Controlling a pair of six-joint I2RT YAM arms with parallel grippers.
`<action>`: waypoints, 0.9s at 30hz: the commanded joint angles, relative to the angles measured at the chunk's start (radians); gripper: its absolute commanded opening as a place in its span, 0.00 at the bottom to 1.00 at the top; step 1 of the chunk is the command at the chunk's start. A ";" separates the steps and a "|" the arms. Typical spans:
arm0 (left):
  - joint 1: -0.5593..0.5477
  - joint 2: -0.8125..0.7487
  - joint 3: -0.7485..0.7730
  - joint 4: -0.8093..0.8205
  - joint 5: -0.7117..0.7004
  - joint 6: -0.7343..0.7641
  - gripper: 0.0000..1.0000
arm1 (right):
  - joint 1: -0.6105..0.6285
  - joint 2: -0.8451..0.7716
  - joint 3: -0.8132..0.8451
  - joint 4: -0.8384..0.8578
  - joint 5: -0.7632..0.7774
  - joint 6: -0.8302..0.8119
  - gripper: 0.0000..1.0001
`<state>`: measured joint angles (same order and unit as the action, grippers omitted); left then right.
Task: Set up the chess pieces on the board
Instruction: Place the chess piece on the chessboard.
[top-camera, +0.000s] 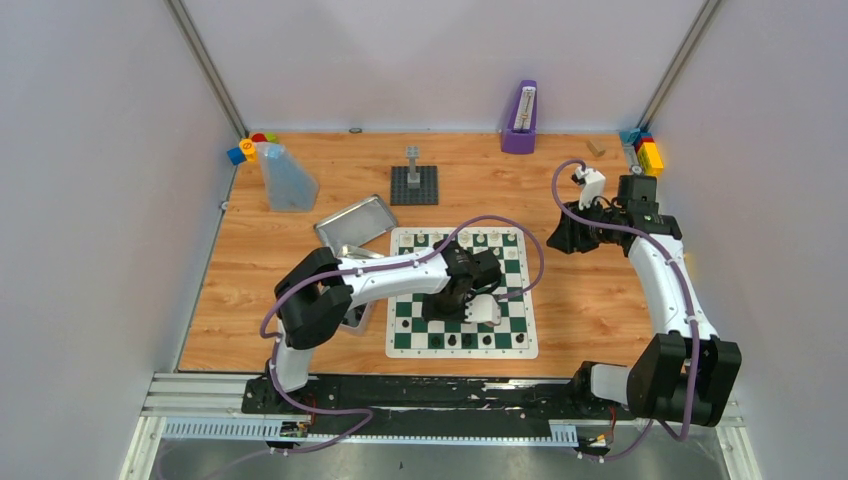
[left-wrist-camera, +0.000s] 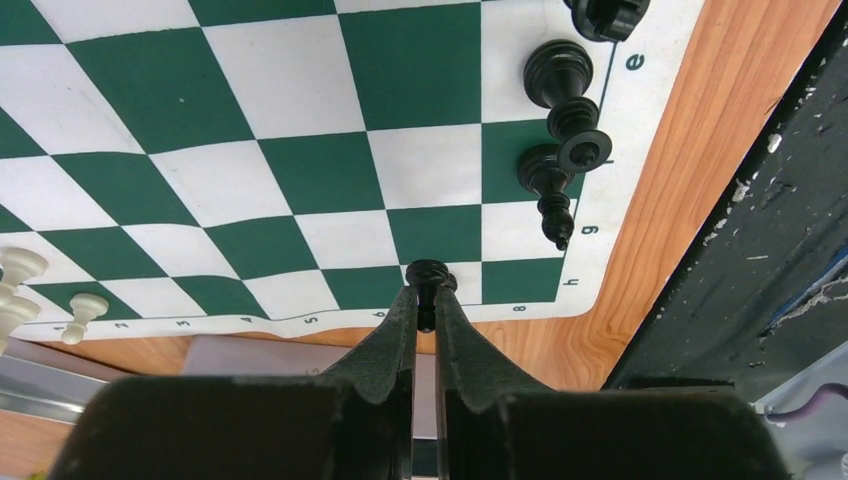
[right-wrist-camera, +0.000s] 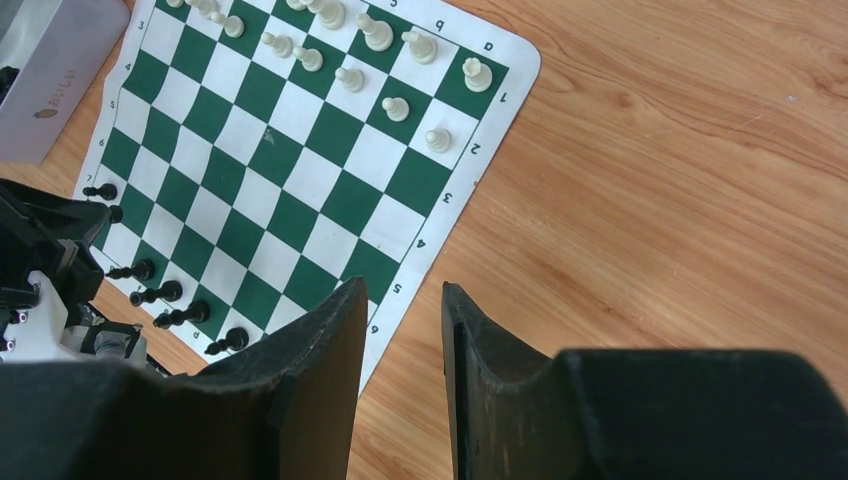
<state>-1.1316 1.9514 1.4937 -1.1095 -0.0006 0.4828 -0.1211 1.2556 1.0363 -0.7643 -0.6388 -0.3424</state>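
While the left hand (left-wrist-camera: 427, 305) grips a black pawn (left-wrist-camera: 428, 272) between its fingertips over edge squares of the board (left-wrist-camera: 300, 170), lower it straight and centred, clear of the black pieces (left-wrist-camera: 560, 140) ahead-right; the right hand (right-wrist-camera: 400, 300) hangs released, empty.

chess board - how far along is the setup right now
Done: cream-white chess pieces stand in two rows at one end of the green and white checked board, and a few black pieces line the opposite edge. In hand: the left gripper is shut on a small black pawn near that edge's corner; the right gripper is open and empty. Left: the black pawn row looks almost bare.
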 joint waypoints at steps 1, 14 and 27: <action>-0.006 0.014 0.010 0.015 0.021 -0.027 0.13 | -0.005 -0.022 -0.004 0.031 -0.038 -0.012 0.35; -0.007 0.039 -0.038 0.024 0.015 -0.023 0.13 | -0.005 -0.015 -0.005 0.023 -0.054 -0.018 0.35; -0.007 0.055 -0.044 0.038 0.004 -0.027 0.19 | -0.005 -0.016 -0.009 0.018 -0.060 -0.021 0.35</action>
<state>-1.1328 1.9942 1.4513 -1.0866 0.0059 0.4728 -0.1211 1.2556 1.0283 -0.7654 -0.6651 -0.3454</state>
